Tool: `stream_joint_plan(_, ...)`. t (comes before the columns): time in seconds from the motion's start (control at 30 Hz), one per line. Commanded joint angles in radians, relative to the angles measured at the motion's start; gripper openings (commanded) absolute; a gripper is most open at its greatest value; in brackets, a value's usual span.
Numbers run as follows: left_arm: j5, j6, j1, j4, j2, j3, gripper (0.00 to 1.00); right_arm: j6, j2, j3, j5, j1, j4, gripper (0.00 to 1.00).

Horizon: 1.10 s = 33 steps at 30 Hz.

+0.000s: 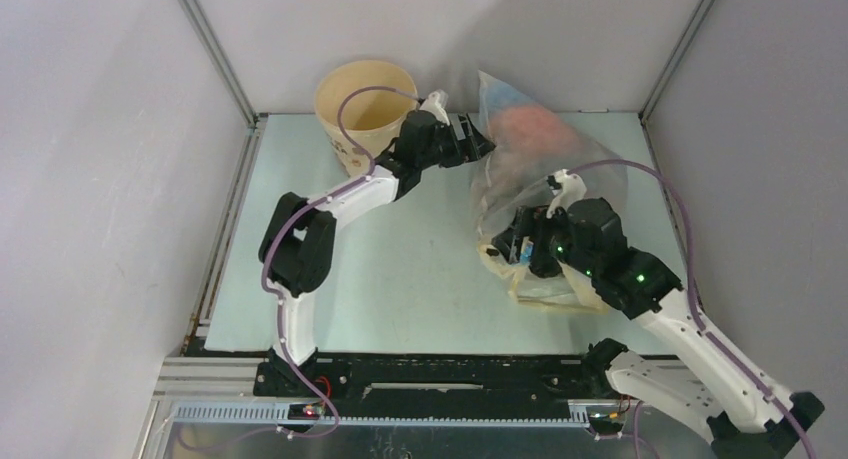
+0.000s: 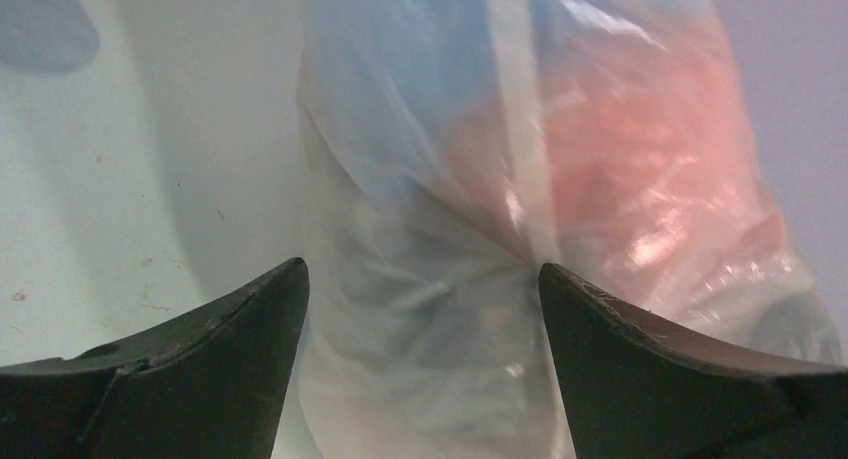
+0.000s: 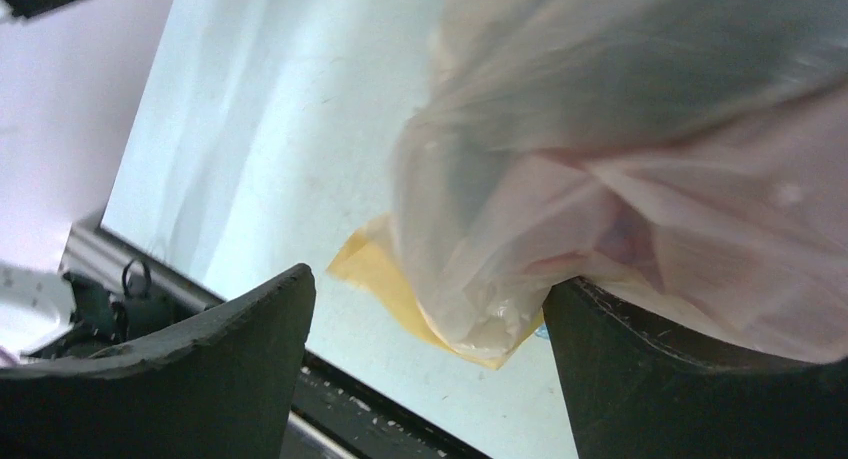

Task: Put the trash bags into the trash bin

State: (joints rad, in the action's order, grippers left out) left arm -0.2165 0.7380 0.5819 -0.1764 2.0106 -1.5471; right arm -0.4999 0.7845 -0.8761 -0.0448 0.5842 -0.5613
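The cream-beige trash bin [image 1: 365, 107] stands upright at the back left of the mat. A clear trash bag [image 1: 530, 144] with pink and blue contents stands to its right. It fills the left wrist view [image 2: 520, 179]. My left gripper [image 1: 472, 139] is open at the bag's left side, and the bag's gathered part lies between the spread fingers [image 2: 420, 269]. My right gripper [image 1: 515, 244] is open at the bag's near side. In the right wrist view [image 3: 430, 279] the bag [image 3: 620, 179] drapes onto the right finger. Its yellowish rim shows beneath.
Grey walls with metal corner posts [image 1: 215, 49] enclose the mat on three sides. The black base rail [image 1: 440, 384] runs along the near edge. Purple cables [image 1: 350, 109] loop over both arms, one across the bin's mouth.
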Motion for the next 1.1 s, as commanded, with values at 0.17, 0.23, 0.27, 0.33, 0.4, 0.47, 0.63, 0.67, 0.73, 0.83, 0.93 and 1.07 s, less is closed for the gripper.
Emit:
stream_joint_plan(0.17, 0.078, -0.219, 0.029, 0.126, -0.406, 0.284, 0.95, 0.043, -0.006, -0.092, 0.183, 0.115, -0.016, 0.92)
stream_joint_plan(0.23, 0.120, -0.228, 0.045, 0.147, -0.504, 0.360, 0.95, 0.044, -0.011, -0.091, 0.180, 0.119, -0.028, 0.92)
stream_joint_plan(0.27, 0.148, -0.233, 0.055, 0.162, -0.555, 0.393, 0.96, 0.044, -0.009, -0.091, 0.178, 0.122, -0.032, 0.92)
stream_joint_plan(0.33, 0.202, -0.242, 0.076, 0.213, -0.650, 0.447, 0.96, 0.048, 0.011, -0.091, 0.174, 0.129, -0.030, 0.92)
stream_joint_plan(0.4, 0.228, -0.241, 0.092, 0.240, -0.747, 0.505, 0.97, 0.048, 0.042, -0.091, 0.173, 0.141, -0.017, 0.92)
stream_joint_plan(0.47, 0.233, -0.233, 0.107, 0.240, -0.847, 0.586, 0.97, 0.052, 0.082, -0.092, 0.171, 0.156, 0.014, 0.92)
stream_joint_plan(0.63, 0.243, -0.214, 0.121, 0.242, -1.068, 0.774, 0.96, 0.057, 0.206, -0.093, 0.182, 0.170, 0.160, 0.93)
stream_joint_plan(0.67, 0.250, -0.213, 0.121, 0.244, -1.103, 0.807, 0.96, 0.061, 0.239, -0.096, 0.186, 0.169, 0.194, 0.93)
stream_joint_plan(0.73, 0.275, -0.220, 0.121, 0.243, -1.172, 0.866, 0.96, 0.063, 0.314, -0.120, 0.208, 0.162, 0.251, 0.93)
stream_joint_plan(0.83, 0.324, -0.237, 0.120, 0.227, -1.239, 0.951, 0.97, 0.067, 0.467, -0.189, 0.174, 0.118, 0.342, 0.92)
stream_joint_plan(0.93, 0.343, -0.254, 0.120, 0.215, -1.254, 0.988, 0.97, 0.058, 0.612, -0.318, 0.077, 0.058, 0.404, 0.91)
stream_joint_plan(1.07, 0.307, -0.265, 0.121, 0.219, -1.216, 0.974, 0.97, 0.093, 0.734, -0.540, 0.056, 0.035, 0.341, 0.91)
